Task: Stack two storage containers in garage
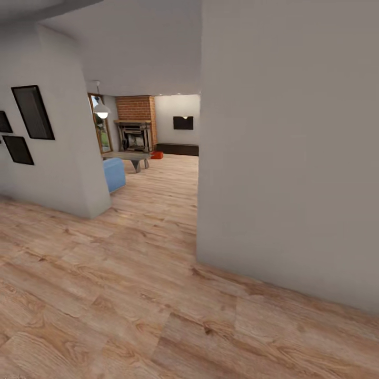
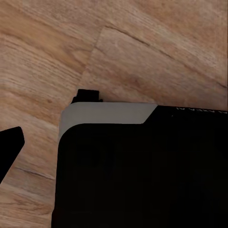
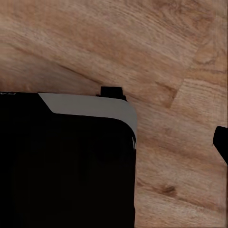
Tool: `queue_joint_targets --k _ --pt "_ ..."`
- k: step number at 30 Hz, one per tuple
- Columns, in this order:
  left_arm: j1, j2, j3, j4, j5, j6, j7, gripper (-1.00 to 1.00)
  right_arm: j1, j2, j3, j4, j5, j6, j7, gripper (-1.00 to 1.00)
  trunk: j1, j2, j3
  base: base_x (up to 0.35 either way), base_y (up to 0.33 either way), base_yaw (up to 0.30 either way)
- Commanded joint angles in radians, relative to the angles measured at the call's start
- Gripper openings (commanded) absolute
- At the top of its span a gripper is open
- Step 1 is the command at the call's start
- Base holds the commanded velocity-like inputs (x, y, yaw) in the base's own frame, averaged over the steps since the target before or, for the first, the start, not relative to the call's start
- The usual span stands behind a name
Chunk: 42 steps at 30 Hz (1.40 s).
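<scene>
- The head view looks along a hallway with a light wood-plank floor (image 1: 131, 295), toward the living room (image 1: 158, 137) far ahead
- A large plain white wall (image 1: 289, 158) stands close on the right side and hides much of the room beyond it
- On the left, another white wall (image 1: 63, 168) carries three dark picture frames (image 1: 32, 112)
- Through the opening between the walls, a red brick fireplace (image 1: 136, 123) stands at the far end of the living room
- A black wall TV (image 1: 183, 122) hangs to the right of the fireplace, above a long low dark cabinet (image 1: 178, 149)
- One small orange-red storage container (image 1: 157, 155) sits on the wood floor near the foot of the fireplace, just left of the cabinet's end; it is too far off to make out detail, and whether it is one bin or two I cannot tell
- A grey low worktop (image 1: 127, 157) stands in front of the fireplace, with a blue seat (image 1: 114, 174) nearer the camera beside the left wall's corner
- A white pendant lamp (image 1: 101, 110) hangs over that area
- The left wrist view looks down on wood planks, with the robot's black and grey body (image 2: 142, 166) below; a dark tip (image 2: 10, 147) shows at the edge, and I cannot tell how the left claw is set
- The right wrist view is similar: wood planks, the black body (image 3: 66, 161), a dark tip (image 3: 221, 141) at the edge; the right claw's setting cannot be told either
</scene>
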Motion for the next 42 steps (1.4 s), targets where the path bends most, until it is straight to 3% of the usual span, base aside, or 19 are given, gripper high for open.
queue_joint_targets --k 1,26,42 --pt "-0.001 0.0 0.0 0.002 0.011 -0.003 -0.003 1.0 -0.001 0.001 0.008 0.003 -0.009 -0.006 0.0 1.0 0.001 -0.001 -0.001 0.322 0.0 0.269" --pt "-0.001 0.0 0.0 0.001 0.011 -0.003 -0.003 1.0 -0.001 0.001 0.008 0.003 -0.009 -0.006 -0.001 1.0 0.001 -0.001 -0.001 0.322 0.0 0.265" --pt "-0.001 0.0 0.0 0.002 0.011 -0.003 -0.003 1.0 -0.001 0.0 0.008 0.003 -0.009 -0.006 0.0 1.0 0.001 -0.001 -0.001 0.322 0.0 0.028"
